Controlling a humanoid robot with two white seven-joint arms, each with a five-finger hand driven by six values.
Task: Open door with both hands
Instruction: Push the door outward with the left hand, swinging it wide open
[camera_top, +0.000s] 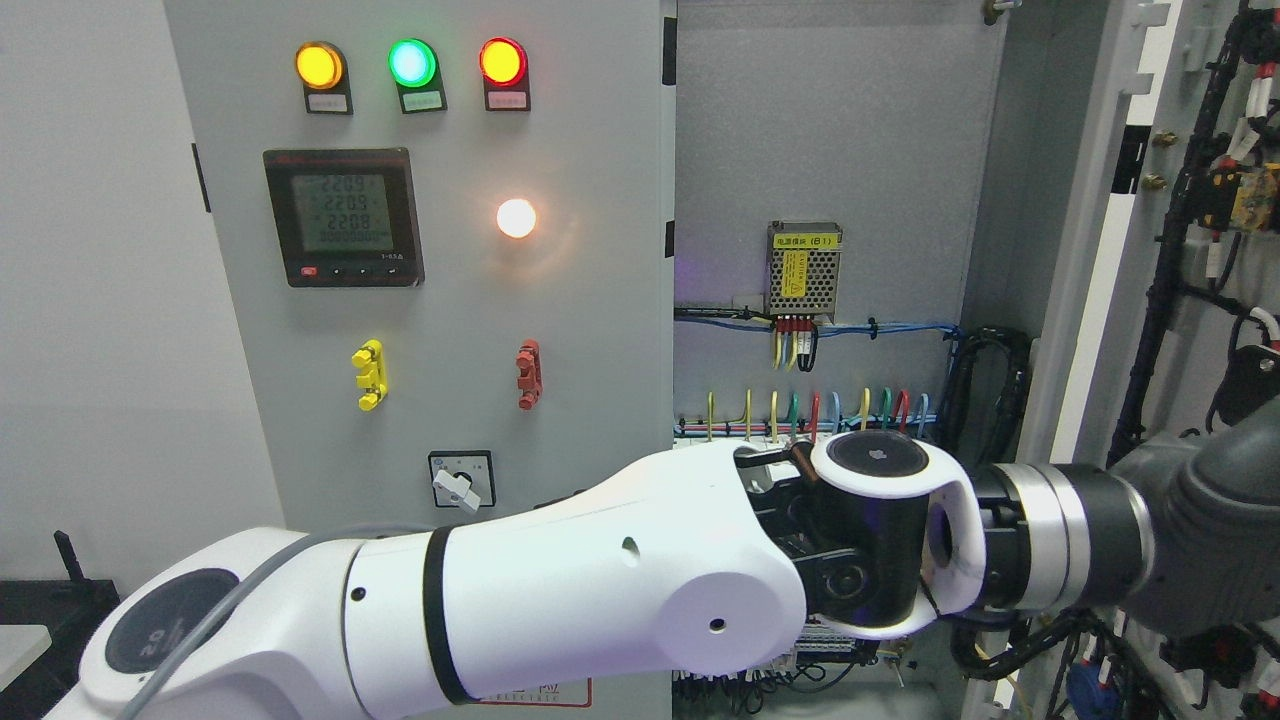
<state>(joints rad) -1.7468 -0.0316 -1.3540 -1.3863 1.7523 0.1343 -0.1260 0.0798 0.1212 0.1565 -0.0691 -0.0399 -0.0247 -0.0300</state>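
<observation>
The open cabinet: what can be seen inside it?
Inside the open cabinet: a power supply, blue wiring and coloured wire loops. The left arm covers the lower components.

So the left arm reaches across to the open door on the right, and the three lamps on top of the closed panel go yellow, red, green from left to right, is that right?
Not quite. In the head view the three lamps run yellow, green, red from left to right; green is in the middle. The rest holds: the left arm reaches across from the lower left to the open door at the right, beside the closed panel.
</observation>
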